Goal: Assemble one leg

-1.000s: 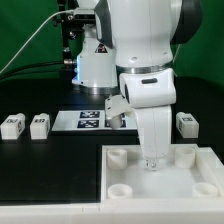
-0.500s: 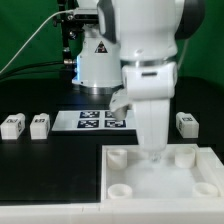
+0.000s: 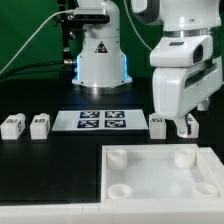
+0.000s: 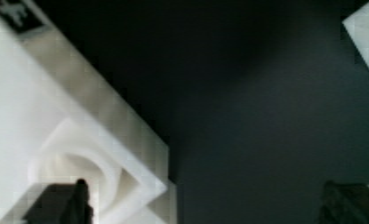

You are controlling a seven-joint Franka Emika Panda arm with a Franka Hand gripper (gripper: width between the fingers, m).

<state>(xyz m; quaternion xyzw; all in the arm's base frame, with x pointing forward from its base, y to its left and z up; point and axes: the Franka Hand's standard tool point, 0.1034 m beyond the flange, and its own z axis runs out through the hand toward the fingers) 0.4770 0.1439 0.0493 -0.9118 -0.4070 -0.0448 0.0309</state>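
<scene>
A: Arm pose?
B: Arm [image 3: 186, 70] at the exterior view's right, pointing down; jaws low over the worktop [image 3: 50, 170], spread wide, holding nothing.
A: Leg?
B: White leg [image 3: 157, 124], tagged, standing on the worktop just beside the jaws.

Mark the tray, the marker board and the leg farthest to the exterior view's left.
tray [image 3: 155, 186], exterior view, bare floor.
marker board [image 3: 101, 120], exterior view, its middle.
leg [image 3: 12, 125], exterior view, front face.

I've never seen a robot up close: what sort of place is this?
Probably a robotics lab bench: a white robot arm over a black table, a green backdrop behind, and a marker board of printed tags.
</scene>
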